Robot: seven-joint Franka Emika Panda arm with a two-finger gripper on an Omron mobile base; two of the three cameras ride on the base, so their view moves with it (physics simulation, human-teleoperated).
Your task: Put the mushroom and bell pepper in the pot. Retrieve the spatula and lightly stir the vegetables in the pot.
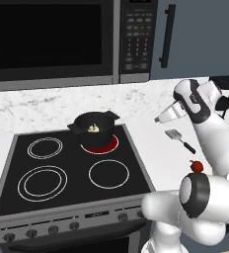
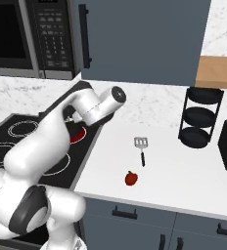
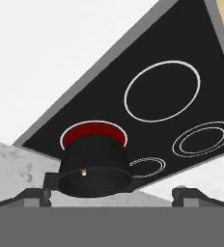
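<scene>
One vegetable sits in the black pot [image 1: 95, 127] on the glowing rear burner [image 1: 100, 144]: the tan mushroom [image 1: 93, 129]. The red bell pepper [image 2: 131, 178] lies on the white bench [image 2: 184, 171], lower centre in the right base view, nearer the bench's front edge than the spatula [image 2: 141, 148]. Fingers [image 3: 111, 195] spread wide and empty, facing the pot, pepper well away.
</scene>
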